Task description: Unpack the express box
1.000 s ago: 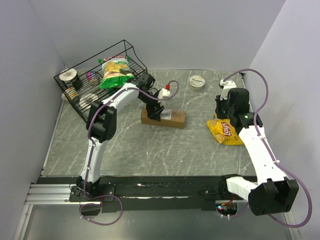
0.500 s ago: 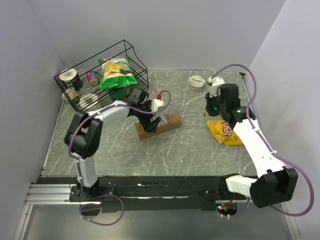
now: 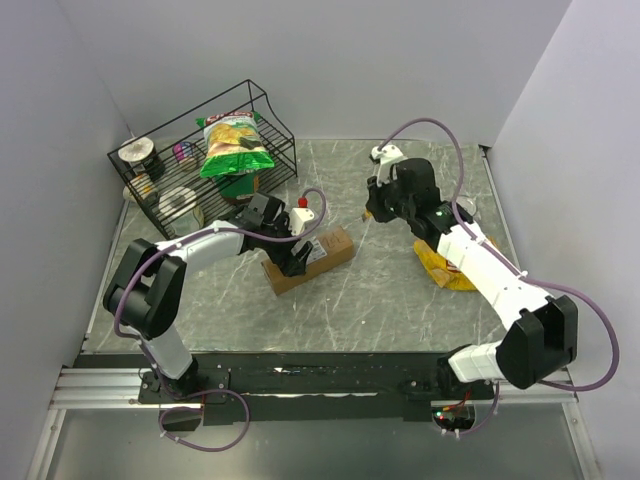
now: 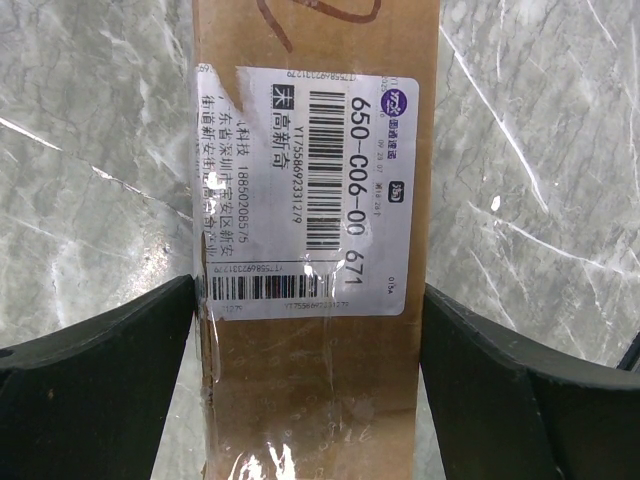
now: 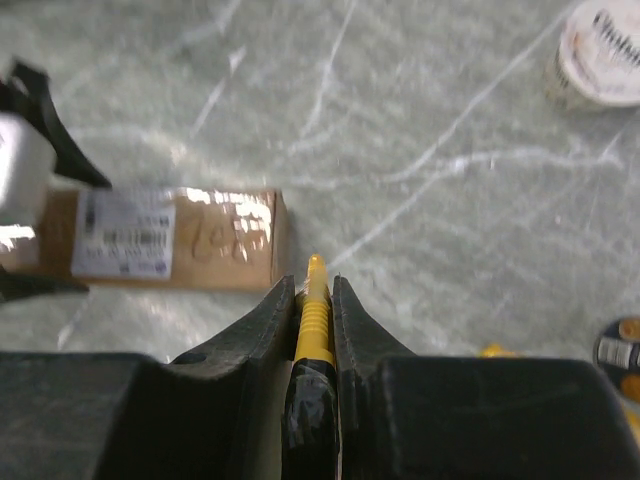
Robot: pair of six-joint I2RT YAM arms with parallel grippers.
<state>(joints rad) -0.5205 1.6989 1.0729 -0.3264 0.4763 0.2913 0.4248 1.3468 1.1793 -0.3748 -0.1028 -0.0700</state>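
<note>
Grey marbled table [image 3: 350,310] holds the long brown cardboard express box [image 3: 335,245], seemingly unopened; left tool [image 4: 308,290] straddles its sides, right tool [image 5: 312,285] pinches a yellow-and-black cutter [image 5: 313,330]; cutting remains.

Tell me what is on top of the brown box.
A white shipping label with barcodes, plus pen scribbles, on the box. The left gripper straddles it. The box is closed, so its contents are hidden.
</note>
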